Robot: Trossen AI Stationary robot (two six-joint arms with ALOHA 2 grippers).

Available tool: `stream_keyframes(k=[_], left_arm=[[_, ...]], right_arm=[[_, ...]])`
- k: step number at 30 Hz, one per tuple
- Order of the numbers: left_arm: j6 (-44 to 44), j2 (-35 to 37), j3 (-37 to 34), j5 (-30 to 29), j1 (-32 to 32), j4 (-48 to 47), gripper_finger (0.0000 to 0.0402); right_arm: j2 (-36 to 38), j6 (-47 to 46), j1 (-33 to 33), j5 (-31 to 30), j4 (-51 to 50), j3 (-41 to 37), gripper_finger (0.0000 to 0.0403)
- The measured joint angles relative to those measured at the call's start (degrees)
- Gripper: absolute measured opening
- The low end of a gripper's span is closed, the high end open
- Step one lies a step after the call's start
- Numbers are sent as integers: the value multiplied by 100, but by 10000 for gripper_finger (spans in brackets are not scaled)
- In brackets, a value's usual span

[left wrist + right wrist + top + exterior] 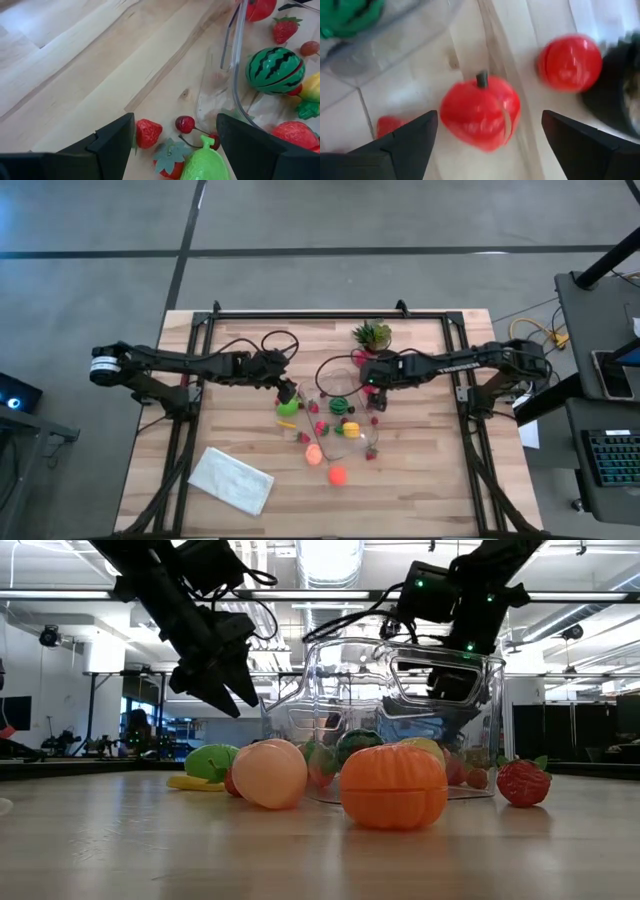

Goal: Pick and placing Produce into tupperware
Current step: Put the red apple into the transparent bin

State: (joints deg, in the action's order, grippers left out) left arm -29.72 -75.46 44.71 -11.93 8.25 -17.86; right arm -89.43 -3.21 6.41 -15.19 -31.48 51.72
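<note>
The clear tupperware [338, 383] stands mid-table, with a striped watermelon [274, 70] showing through its wall. Toy produce lies near it: a lime green fruit [288, 408], a pink one [313, 454], an orange one [338, 474], a yellow one [350, 428] and small strawberries [148, 133]. My left gripper [288, 392] hangs open over the lime green fruit [205, 162], just left of the tupperware. My right gripper [376, 388] is open at the tupperware's right side, above a red fruit [480, 116]; a second red fruit [570, 62] lies beyond it.
A small spiky potted plant [372, 335] stands beyond the tupperware, toward the far edge. A white folded cloth [232, 480] lies near the front left corner. A black frame rail [330, 315] runs along the far edge. Bare wood shows to the left and at the front right.
</note>
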Motion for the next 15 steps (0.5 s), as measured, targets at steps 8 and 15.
stream_keyframes(k=[8, 15], left_arm=[[-1, 2, 0, -19, 0, -20, 267], [-1, 2, 0, -16, -2, -21, 267]], right_arm=[[0, 182, 210, 363, 435, -146, 352], [-4, 184, 224, 378, 884, -553, 352]])
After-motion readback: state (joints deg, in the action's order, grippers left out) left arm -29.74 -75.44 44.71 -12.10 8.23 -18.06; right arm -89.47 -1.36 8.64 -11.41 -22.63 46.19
